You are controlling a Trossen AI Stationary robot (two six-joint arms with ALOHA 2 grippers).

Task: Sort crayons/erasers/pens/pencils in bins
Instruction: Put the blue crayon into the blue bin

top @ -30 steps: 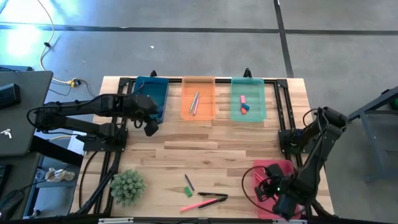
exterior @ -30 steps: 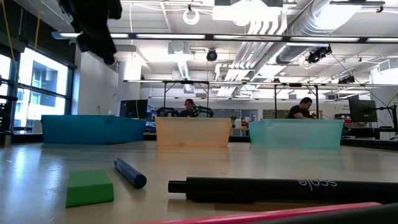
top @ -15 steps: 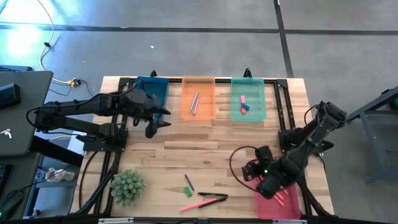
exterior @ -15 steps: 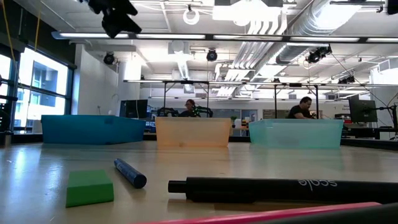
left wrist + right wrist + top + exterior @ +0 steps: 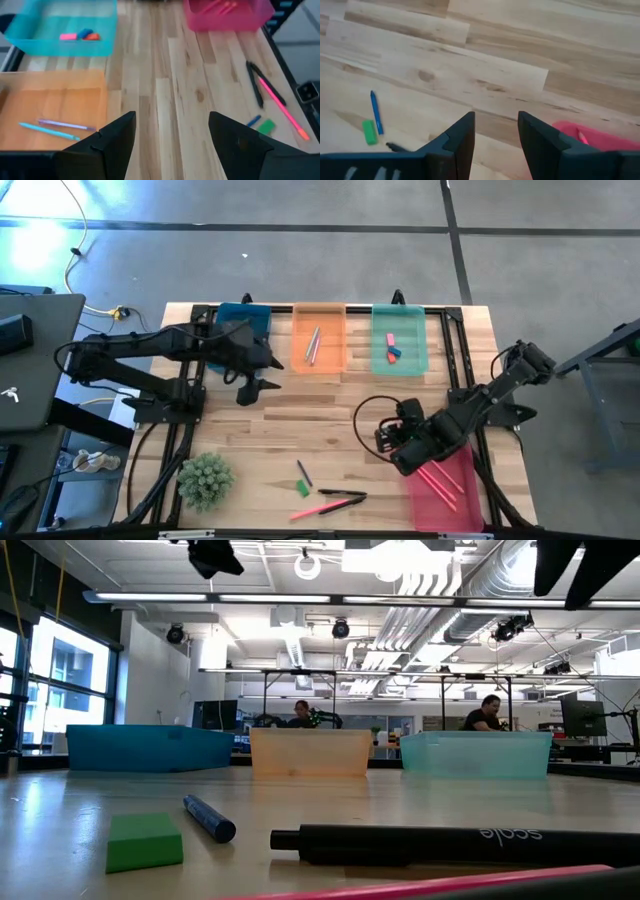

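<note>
Near the front edge lie a green eraser, a blue crayon, two black pens and a pink pen, all flat on the wood. Along the far edge stand the blue bin, the orange bin holding thin sticks, and the green bin holding erasers. The red-pink bin at the near right holds pink sticks. My left gripper hangs open in front of the blue and orange bins. My right gripper hangs open over bare wood, left of the red-pink bin.
A small green plant stands at the near left. Black frame rails run along the table's left, right and far sides. Bare wood lies in the middle between the bins and the loose items. People sit in the room behind.
My right gripper has swung from over the red-pink bin toward the table's left and toward the far edge, ending over bare wood. My left gripper has risen, shifted toward the right, and rolled about its own line.
</note>
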